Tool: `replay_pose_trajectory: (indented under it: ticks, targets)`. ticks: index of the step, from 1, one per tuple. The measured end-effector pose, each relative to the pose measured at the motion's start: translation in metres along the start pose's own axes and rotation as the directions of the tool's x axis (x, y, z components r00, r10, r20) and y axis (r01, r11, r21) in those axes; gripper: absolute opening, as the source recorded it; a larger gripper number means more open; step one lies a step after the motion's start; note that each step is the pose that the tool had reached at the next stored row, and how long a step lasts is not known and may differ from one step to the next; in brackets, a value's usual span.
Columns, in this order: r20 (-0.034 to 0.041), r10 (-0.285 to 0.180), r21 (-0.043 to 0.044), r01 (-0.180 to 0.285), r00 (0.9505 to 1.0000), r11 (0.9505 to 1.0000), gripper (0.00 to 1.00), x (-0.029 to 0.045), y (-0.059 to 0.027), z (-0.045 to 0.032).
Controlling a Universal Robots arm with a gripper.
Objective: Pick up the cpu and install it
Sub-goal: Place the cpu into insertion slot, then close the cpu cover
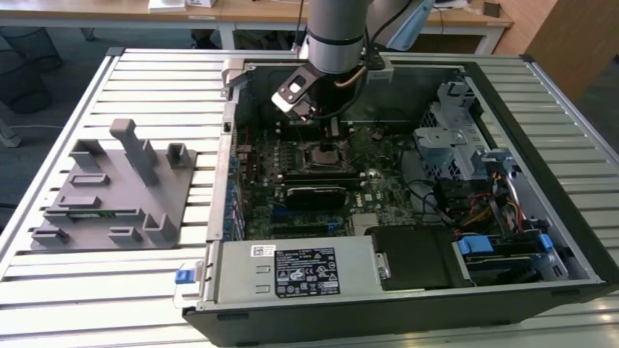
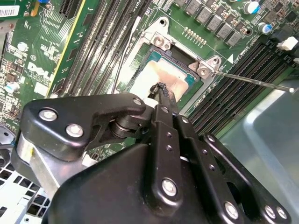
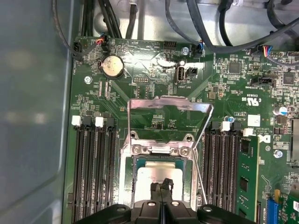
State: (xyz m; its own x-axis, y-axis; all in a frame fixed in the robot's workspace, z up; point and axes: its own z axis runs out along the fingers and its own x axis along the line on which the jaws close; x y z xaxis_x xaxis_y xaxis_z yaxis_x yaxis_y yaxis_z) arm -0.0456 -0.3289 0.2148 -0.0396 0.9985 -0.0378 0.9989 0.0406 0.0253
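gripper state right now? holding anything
Gripper: shut, fingertips together with nothing between them, tips right over the cpu, which lies in the open socket.

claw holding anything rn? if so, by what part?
Nothing held. The claw is shut, its tips over the top of the cpu, which lies in the socket.

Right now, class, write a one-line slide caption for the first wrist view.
Shut claw over the cpu lying in the open motherboard socket, its metal load plate flipped up.
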Motion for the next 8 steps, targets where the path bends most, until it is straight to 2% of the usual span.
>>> replay_pose_trajectory:
  ticks: [8]
  targets:
    - [0.0003,0.0,0.0003,0.0,1.0,1.0,0.11,-0.0002,0.0,-0.003]
